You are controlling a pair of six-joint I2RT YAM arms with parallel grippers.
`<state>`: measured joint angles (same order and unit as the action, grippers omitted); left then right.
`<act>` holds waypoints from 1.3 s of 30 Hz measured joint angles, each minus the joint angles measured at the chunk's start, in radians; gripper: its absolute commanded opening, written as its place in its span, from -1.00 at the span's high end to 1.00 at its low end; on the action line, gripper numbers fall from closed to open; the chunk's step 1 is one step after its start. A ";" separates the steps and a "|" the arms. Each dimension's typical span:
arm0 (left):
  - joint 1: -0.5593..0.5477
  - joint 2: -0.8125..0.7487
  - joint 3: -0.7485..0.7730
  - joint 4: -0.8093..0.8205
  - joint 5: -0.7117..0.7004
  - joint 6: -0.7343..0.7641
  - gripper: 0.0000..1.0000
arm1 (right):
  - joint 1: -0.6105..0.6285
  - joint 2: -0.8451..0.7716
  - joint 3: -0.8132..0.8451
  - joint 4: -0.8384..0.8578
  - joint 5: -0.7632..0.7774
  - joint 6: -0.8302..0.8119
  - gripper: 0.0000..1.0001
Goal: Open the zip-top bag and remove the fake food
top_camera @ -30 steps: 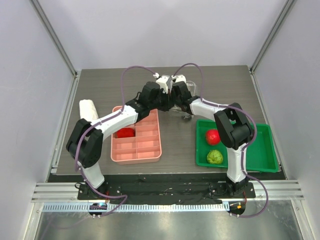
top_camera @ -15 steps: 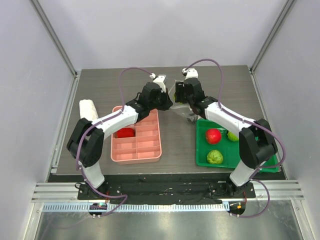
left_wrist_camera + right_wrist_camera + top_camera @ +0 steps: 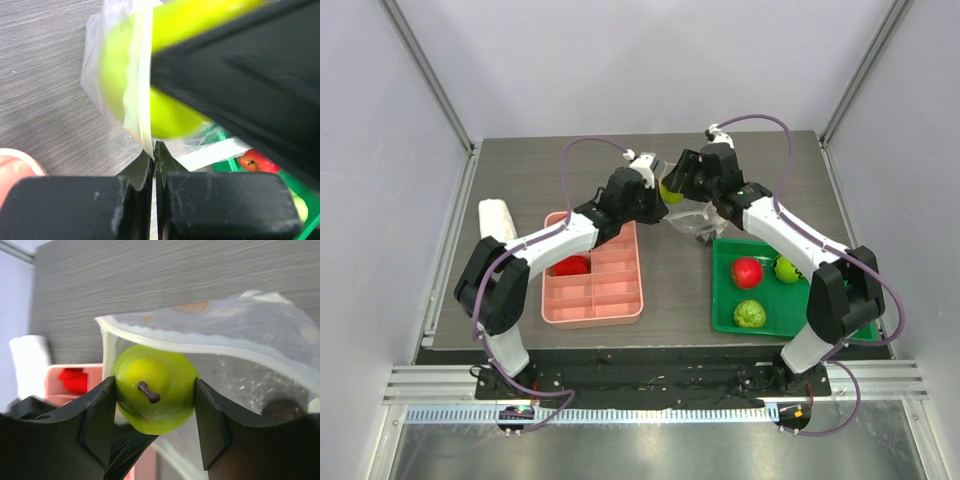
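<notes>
Right gripper [image 3: 154,407]: clamped on a yellow-green fruit [image 3: 152,372], one finger on each flank, stem facing the wrist camera.
Left gripper [image 3: 154,150]: jaws pressed together on the near lip of the zip-top bag [image 3: 260,340], holding that edge up.
Change, right arm: a second ago its elbow lay over the green tray [image 3: 850,305]. It has since swung outward, and the two grippers have drawn slightly apart.
Change, fruit: nothing showed between the grippers a second ago. Now the fruit sits in plain sight from above, at the bag mouth.
Fruit position: at the open zip rim, partly behind film in the left wrist view. I cannot tell whether it is fully clear of the bag.
Tray contents: red apple [image 3: 747,271], bumpy green fruit [image 3: 750,313] and another yellow-green piece [image 3: 786,268], the last uncovered by the arm's swing.
Meaning for task: the bag is open and I see a dark round item still inside through the film. I judge extraction of the held piece under way, with the carry to the tray outstanding.
Risk: film may drag along with the fruit unless the left pinch holds.
</notes>
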<state>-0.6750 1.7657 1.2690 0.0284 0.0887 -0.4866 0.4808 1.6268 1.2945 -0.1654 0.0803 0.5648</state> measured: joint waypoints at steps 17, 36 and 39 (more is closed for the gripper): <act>0.031 -0.001 0.000 -0.029 -0.053 0.029 1.00 | -0.027 -0.567 -0.187 -0.338 -0.044 0.018 0.97; 0.041 -0.056 -0.006 -0.048 -0.048 0.049 1.00 | -0.256 -0.768 -0.586 -0.635 0.323 0.210 -0.28; 0.042 -0.072 -0.007 -0.044 -0.032 0.049 1.00 | -0.256 -0.794 -0.586 -0.636 0.280 0.204 -0.89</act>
<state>-0.6334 1.6936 1.2621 -0.0158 0.0566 -0.4377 0.2245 0.8330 0.7082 -0.8017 0.3599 0.7689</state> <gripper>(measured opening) 0.003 0.714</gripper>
